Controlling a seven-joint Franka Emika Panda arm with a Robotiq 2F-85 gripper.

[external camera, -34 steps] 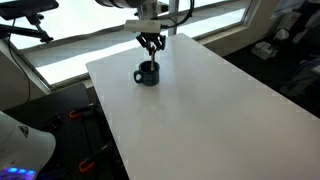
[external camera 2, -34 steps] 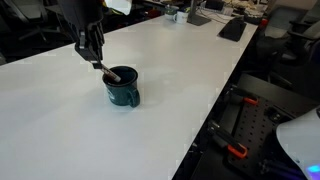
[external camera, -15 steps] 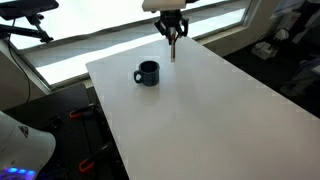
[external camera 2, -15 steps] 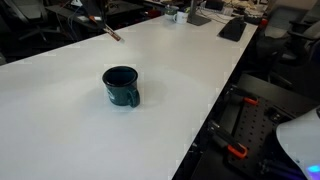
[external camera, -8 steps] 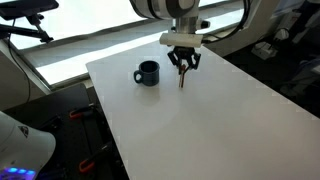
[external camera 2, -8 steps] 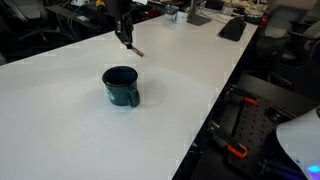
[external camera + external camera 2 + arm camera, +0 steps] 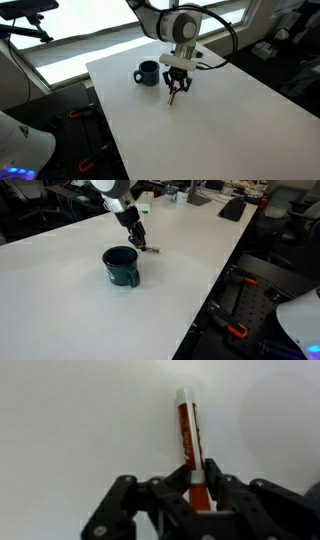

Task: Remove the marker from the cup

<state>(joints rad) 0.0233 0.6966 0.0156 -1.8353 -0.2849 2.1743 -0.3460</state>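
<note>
Gripping the marker (image 7: 187, 425) by one end, the tool (image 7: 197, 470) is hanging low over the white surface (image 7: 225, 125) just beside the cup (image 7: 148, 73), the marker jutting out ahead of it.

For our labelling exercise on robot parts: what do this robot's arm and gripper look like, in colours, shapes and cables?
The arm is built of rounded white segments, and a black cable loops beside its wrist. The gripper is black, with jointed linkage fingers.
</note>
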